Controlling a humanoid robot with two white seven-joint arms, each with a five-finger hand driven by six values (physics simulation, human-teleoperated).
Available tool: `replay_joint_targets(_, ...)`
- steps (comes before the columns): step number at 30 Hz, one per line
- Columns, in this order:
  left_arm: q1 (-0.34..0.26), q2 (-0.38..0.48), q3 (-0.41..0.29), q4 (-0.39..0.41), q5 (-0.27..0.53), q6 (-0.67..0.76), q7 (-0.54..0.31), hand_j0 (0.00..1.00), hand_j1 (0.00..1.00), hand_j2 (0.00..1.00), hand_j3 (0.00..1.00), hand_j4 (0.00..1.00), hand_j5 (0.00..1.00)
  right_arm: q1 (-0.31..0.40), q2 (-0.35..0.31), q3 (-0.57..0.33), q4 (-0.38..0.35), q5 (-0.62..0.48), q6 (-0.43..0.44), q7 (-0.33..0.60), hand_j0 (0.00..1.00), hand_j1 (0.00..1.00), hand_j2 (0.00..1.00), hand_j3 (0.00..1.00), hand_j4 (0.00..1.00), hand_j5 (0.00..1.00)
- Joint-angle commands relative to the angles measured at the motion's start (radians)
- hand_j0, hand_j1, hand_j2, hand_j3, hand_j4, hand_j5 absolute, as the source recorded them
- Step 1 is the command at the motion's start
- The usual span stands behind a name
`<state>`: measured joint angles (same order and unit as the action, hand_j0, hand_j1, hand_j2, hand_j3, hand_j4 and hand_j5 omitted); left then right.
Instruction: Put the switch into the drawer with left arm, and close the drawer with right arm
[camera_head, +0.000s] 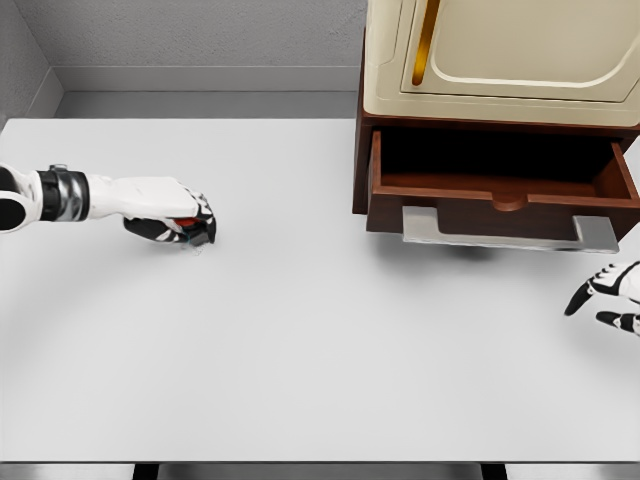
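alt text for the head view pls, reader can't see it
A white robot's left hand curls over a small red and dark switch on a white table. At right, a dark brown wooden drawer stands open, the right hand open below it.

switch (192, 229) mostly hidden under left robot hand (178, 222), cabinet (500, 60) top cropped

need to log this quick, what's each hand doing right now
Left hand: shut on the switch, on the table.
Right hand: open, holding nothing, below the open drawer.
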<state>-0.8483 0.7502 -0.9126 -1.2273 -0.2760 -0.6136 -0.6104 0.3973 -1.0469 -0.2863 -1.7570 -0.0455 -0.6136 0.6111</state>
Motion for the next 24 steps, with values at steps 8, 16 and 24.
replay_joint_targets(8,-0.032,0.006,-0.011,-0.112,0.011,0.003,-0.001,0.38,0.38,0.38,0.38,0.38,0.38,0.0,-0.002,-0.002,-0.001,-0.027,0.003,0.0,0.55,0.55,0.55,0.55,0.55,0.55)
replay_joint_targets(16,-0.117,-0.028,-0.009,-0.227,0.018,0.003,-0.001,0.36,0.36,0.36,0.36,0.36,0.36,0.008,-0.002,-0.002,-0.001,-0.027,0.003,0.0,0.55,0.55,0.55,0.55,0.55,0.55)
replay_joint_targets(24,-0.229,-0.16,-0.009,-0.216,0.023,0.003,-0.001,0.35,0.35,0.35,0.35,0.35,0.35,0.008,-0.002,-0.002,-0.001,-0.027,0.003,0.0,0.55,0.55,0.55,0.55,0.55,0.55)
